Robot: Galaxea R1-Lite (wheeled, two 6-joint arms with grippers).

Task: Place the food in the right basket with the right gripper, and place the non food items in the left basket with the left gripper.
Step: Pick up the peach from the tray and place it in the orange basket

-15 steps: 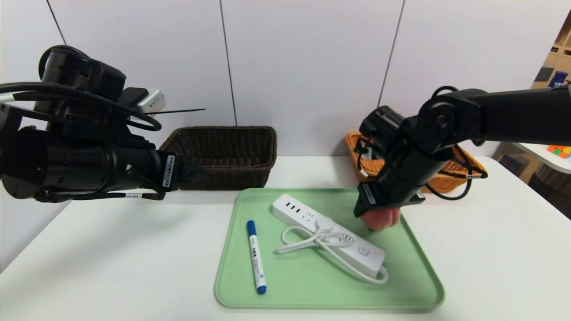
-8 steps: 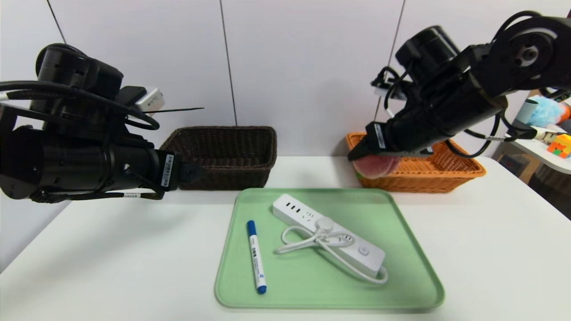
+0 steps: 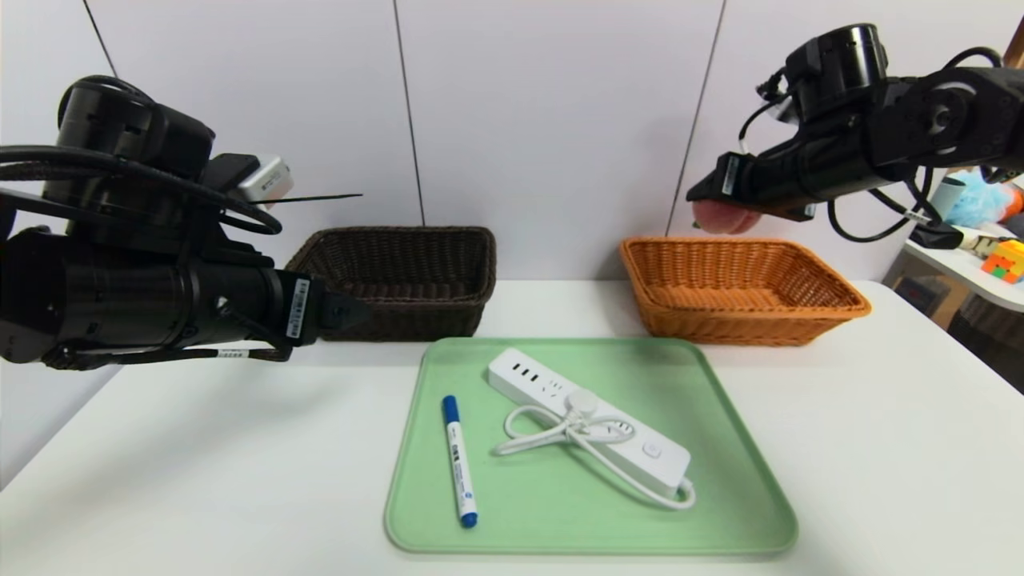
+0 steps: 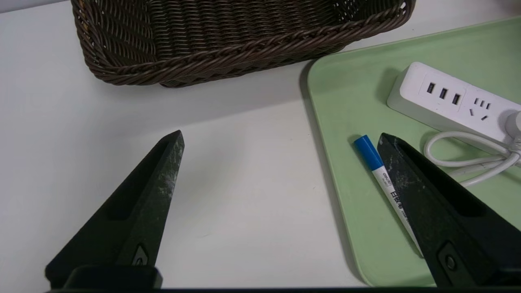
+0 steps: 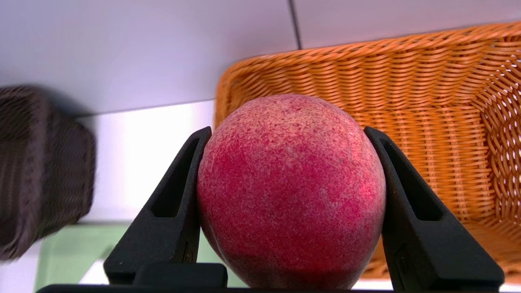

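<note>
Right wrist view: round fuzzy peach [image 5: 291, 191] between right claw [image 5: 287, 134] prongs.

my right gripper [image 3: 704, 210] hangs above the orange basket [image 3: 832, 298], whose open top is unobstructed; bare table [image 4: 228, 195] lies beneath my spread left gripper [image 4: 281, 140]

**White table against a panelled wall**

A white table [image 3: 200, 448] stood against a pale wall [image 3: 544, 120] of flat panels split by thin dark seams. Past the table's right edge, a second white surface [image 3: 972, 276] held a colourful cube [image 3: 1006, 260], a fluffy blue thing [image 3: 980, 200] and a cup [image 3: 948, 196]. Light fell evenly.
</note>
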